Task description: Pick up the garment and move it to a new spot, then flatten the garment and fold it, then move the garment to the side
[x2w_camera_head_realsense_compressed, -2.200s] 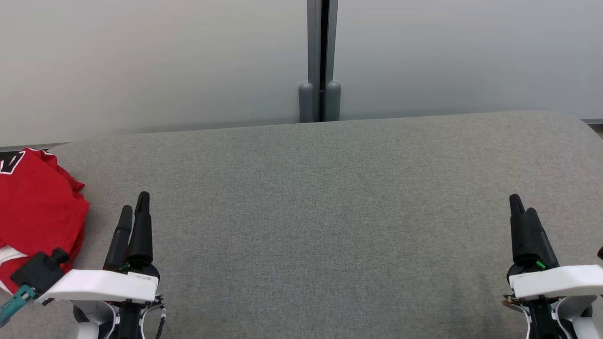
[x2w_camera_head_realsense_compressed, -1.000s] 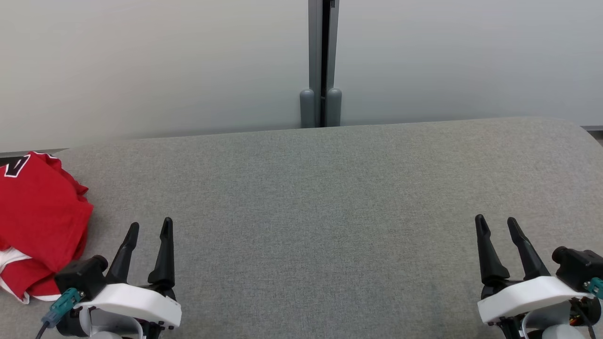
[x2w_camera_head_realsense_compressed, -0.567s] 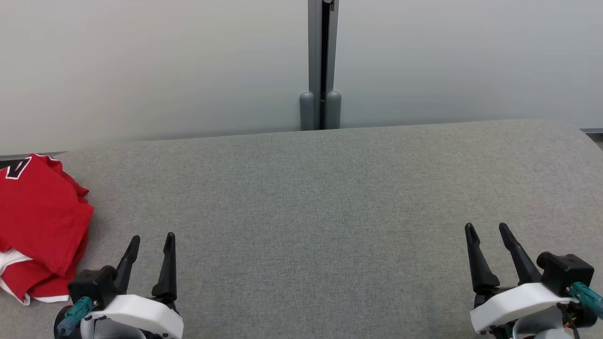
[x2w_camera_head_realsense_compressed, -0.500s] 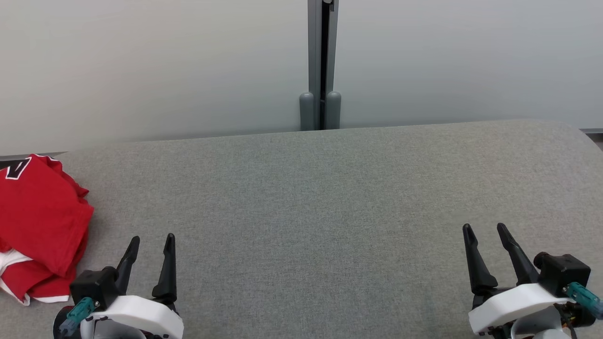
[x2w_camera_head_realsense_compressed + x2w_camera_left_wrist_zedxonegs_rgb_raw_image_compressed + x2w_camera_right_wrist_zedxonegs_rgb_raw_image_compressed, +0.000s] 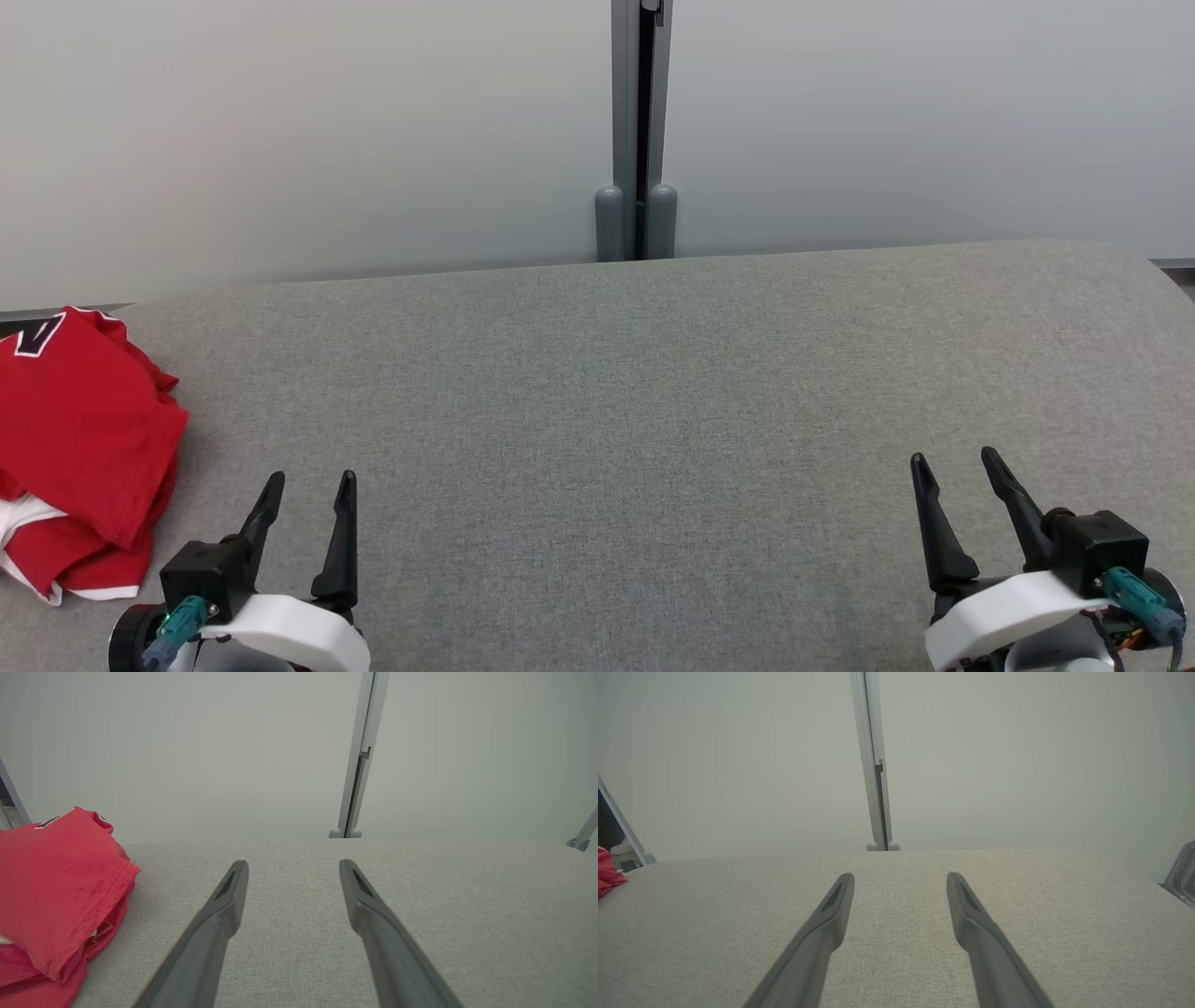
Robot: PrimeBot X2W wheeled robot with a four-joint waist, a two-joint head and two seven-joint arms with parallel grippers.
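The garment [image 5: 79, 448] is a red shirt with white trim, lying folded at the far left of the grey table [image 5: 635, 401]. It also shows in the left wrist view as the garment [image 5: 56, 886] at left, and as a sliver of red garment [image 5: 608, 873] at the left edge of the right wrist view. My left gripper [image 5: 311, 481] rests open at the lower left, just right of the shirt and apart from it. At the lower right my right gripper [image 5: 952, 459] stands open. Nothing is between either pair of fingers.
Pale partition panels rise behind the table, joined by a grey post [image 5: 637, 131] with two rounded feet. The table's far right corner [image 5: 1144, 257] curves away. The cloth surface between the two grippers is bare.
Both grippers have turned from edge-on to fingers spread flat and drawn back toward the bottom edge. The camera has tilted slightly. The shirt has not moved.
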